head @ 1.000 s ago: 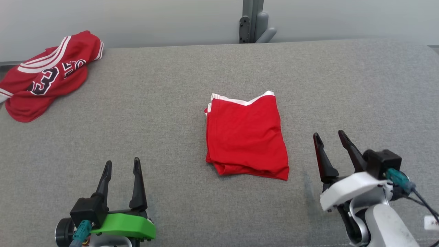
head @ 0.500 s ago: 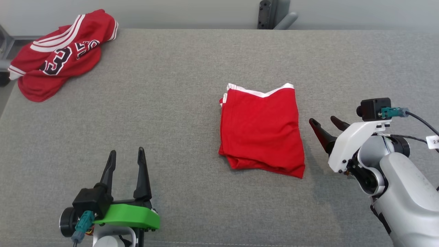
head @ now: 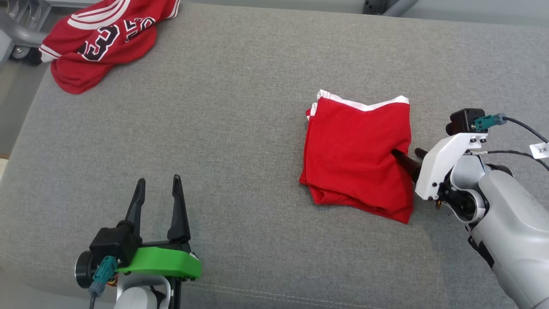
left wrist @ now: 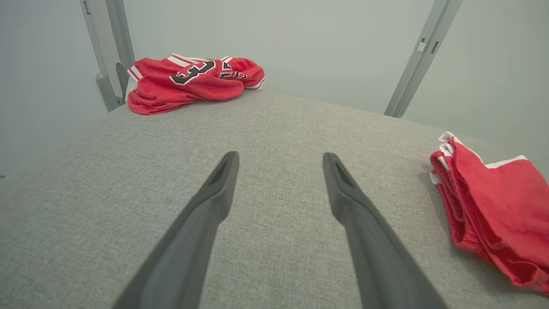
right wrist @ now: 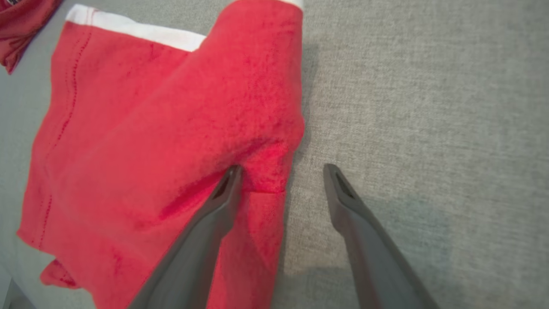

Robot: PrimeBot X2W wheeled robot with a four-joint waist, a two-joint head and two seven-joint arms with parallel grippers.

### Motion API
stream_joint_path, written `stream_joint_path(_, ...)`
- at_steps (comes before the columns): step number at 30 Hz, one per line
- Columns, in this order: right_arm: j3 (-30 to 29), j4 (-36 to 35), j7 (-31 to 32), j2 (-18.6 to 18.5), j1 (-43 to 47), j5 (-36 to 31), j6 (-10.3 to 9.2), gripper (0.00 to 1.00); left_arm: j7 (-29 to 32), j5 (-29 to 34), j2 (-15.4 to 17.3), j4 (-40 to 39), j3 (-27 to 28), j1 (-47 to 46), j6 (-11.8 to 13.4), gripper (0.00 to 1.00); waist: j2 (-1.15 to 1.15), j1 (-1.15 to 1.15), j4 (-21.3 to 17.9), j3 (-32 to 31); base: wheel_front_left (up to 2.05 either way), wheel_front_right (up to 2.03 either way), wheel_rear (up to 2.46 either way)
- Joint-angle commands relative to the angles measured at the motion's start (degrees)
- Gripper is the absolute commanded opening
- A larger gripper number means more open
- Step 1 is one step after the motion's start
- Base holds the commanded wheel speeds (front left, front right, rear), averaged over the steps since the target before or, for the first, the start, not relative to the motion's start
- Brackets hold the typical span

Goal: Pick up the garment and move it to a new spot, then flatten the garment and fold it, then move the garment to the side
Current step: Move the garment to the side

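landmark: the grey pad [head: 223, 128], a wide soft top that everything sits on.
garment [head: 358, 154]: it is red with a white band and folded into a neat block. it lies flat on the right half of the grey pad.
why it lies so: it looks folded already, so the job left seems to be moving it to the side.
right gripper [head: 406, 151]: it is down low at the right part of the grey pad. its two fingers are spread wide and hold nothing yet.
garment and right gripper: the right edge of the garment sits between the two fingers. one finger presses a dent in the red cloth and the other is over bare grey pad just beside the edge.
why it is held so: this looks like getting ready to pinch the edge.
left gripper [head: 158, 179]: it is over the near left part of the grey pad, well apart from the garment. its fingers are wide and empty, and it seems to wait.
red jersey [head: 103, 40]: it is bunched up at the far left corner of the grey pad and nothing touches it.
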Motion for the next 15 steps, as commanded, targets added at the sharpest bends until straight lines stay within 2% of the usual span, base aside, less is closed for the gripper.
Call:
stream_joint_path(1,0.65,0.67,0.07,-0.36,-0.94,0.73,0.00,0.44,0.03,-0.39,0.10,-0.12,0.02,-0.85,0.25,1.00,0.00,0.00,0.59,0.63,0.00,0.00,0.00)
stream_joint_path(2,1.24,1.17,0.25,-0.36,-1.32,1.29,0.00,0.38,0.03,-0.37,0.09,-0.16,0.02,-0.90,0.34,1.00,0.00,0.00,0.60,0.70,0.00,0.00,0.00)
stream_joint_path(4,2.50,1.72,0.31,-0.42,-1.88,2.25,0.00,0.10,0.03,-0.27,0.10,-0.23,0.20,-0.91,0.46,1.00,0.00,0.00,0.43,0.79,0.00,0.00,0.00)
stream_joint_path(5,3.09,1.89,0.40,-0.61,-2.11,2.75,0.00,0.00,0.02,-0.21,0.10,-0.28,0.33,-0.86,0.50,1.00,0.00,0.00,0.27,0.84,0.00,0.00,0.00)
stream_joint_path(15,6.85,1.84,-3.65,-3.71,-5.77,5.77,-0.03,0.00,0.03,1.16,0.09,-0.88,0.58,-1.52,-0.01,1.00,0.00,0.00,-3.37,2.06,0.00,0.00,0.00)
